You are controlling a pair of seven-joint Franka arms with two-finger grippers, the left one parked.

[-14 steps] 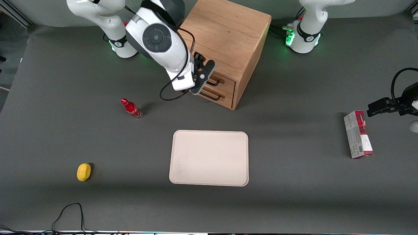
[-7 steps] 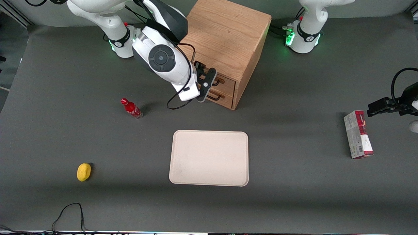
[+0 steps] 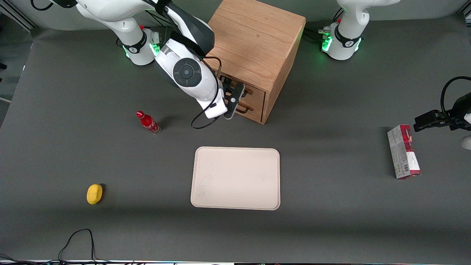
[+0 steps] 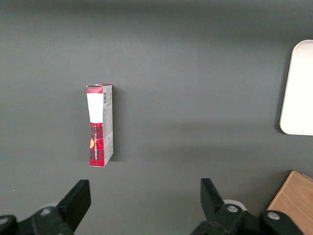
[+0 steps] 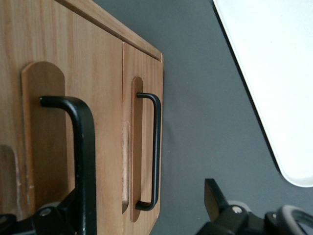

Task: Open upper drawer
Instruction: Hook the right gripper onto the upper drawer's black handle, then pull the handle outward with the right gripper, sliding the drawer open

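Note:
The oak cabinet (image 3: 254, 40) stands at the back of the table with two shut drawers. The upper drawer (image 3: 256, 94) has a black wire handle (image 3: 244, 91); the lower twin drawer (image 3: 253, 111) sits beneath it. My right gripper (image 3: 233, 98) is open, right in front of the drawer fronts at handle height. In the right wrist view the upper drawer (image 5: 46, 161) and its handle (image 5: 84, 147) are very close, the handle just beside one finger (image 5: 55, 216) of the gripper (image 5: 139, 200). The lower drawer's handle (image 5: 156, 147) shows between the jaws, farther off. Nothing is gripped.
A cream tray (image 3: 235, 178) lies nearer the front camera than the cabinet, also in the right wrist view (image 5: 274, 73). A red bottle (image 3: 148, 122) and a yellow object (image 3: 94, 193) lie toward the working arm's end. A red-and-white box (image 3: 403, 151) lies toward the parked arm's end.
My right arm has lowered and swung closer to the drawer fronts, bringing the open gripper down along the handles. The drawers have not moved.

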